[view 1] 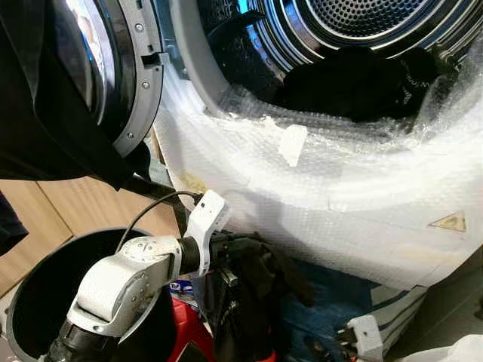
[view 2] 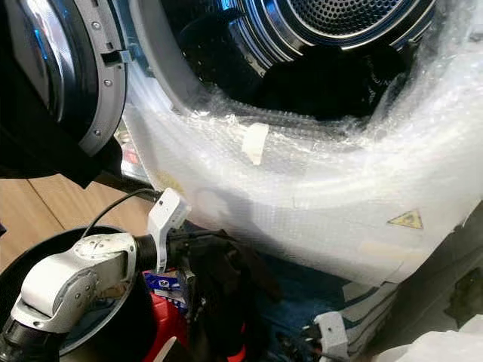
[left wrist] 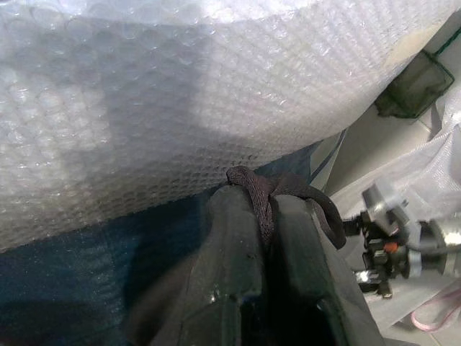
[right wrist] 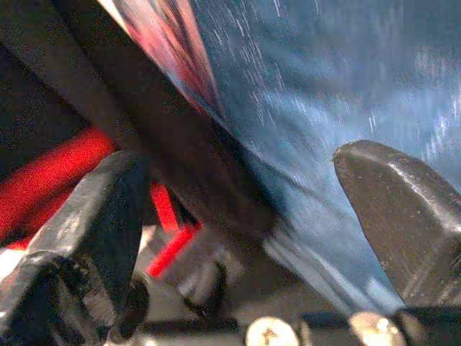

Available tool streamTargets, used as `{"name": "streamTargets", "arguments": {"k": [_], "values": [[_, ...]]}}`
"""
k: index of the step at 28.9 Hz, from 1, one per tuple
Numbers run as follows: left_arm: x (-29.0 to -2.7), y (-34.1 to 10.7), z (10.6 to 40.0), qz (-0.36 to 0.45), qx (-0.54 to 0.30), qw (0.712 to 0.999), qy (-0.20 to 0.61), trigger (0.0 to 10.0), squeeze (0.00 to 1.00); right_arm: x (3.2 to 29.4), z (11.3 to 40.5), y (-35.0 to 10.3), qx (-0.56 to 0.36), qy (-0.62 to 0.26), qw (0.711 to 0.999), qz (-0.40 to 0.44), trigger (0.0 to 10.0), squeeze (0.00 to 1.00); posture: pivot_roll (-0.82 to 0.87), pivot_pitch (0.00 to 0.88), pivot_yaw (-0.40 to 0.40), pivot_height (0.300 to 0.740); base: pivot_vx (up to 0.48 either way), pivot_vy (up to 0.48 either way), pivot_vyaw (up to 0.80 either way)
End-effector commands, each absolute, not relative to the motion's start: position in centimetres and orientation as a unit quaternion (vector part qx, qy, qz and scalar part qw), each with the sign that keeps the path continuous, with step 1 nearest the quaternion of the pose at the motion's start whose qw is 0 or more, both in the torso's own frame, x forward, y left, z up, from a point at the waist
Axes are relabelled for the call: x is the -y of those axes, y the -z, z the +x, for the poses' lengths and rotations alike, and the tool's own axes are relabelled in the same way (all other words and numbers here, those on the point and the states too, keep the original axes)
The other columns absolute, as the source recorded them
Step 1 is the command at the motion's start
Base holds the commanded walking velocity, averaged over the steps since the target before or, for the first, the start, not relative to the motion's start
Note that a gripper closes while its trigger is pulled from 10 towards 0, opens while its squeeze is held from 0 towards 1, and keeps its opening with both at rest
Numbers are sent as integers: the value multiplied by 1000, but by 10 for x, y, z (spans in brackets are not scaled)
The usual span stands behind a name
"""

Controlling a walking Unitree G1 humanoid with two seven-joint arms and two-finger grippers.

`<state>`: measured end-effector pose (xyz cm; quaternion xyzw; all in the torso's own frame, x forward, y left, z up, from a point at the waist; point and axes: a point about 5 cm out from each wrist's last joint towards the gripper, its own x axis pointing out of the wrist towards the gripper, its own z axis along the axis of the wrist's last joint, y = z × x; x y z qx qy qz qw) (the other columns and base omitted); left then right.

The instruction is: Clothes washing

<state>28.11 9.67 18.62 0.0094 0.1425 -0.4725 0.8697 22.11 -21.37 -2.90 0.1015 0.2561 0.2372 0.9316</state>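
a: where's the left gripper [left wrist: 261, 216]?
b: low in front of the washing machine, below the bubble wrap sheet [view 1: 362, 188] taped over its white front. its two black fingers are pressed together on a dark brown garment [left wrist: 288, 194], a fold of cloth pinched between them.

a: and in the head views?
b: the white left arm [view 1: 124, 283] reaches across a round black plastic bin [view 1: 38, 302], and the dark cloth hangs at its tip, beside something red [view 1: 185, 320].

a: the right gripper [right wrist: 238, 216]?
b: fingers spread wide, nothing between them; blue fabric [right wrist: 324, 108] and red shapes lie beyond, blurred.

a: the drum?
b: the open steel drum [view 1: 355, 23] has black clothes [view 1: 355, 83] lying at its mouth. the round grey-rimmed door [view 1: 113, 68] stands open to the left.
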Motion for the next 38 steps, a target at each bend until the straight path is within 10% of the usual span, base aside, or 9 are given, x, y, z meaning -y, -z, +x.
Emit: {"name": "streamTargets", "arguments": {"k": [1,19,38], "values": [[-96,-196,284,12,-122,870,478,0,0,215,223,22,-235,-265,928,119,10000,1000,9,32,55,740,0,0,0],[-53,-220,287,-10,-76,841,535,0,0,165,236,-11,-141,-409,887,159,10000,1000,-15,43,73,740,0,0,0],[-45,-240,278,4,-52,826,561,0,0,155,245,0,-154,-293,936,117,10000,1000,-13,45,72,740,0,0,0]]}}
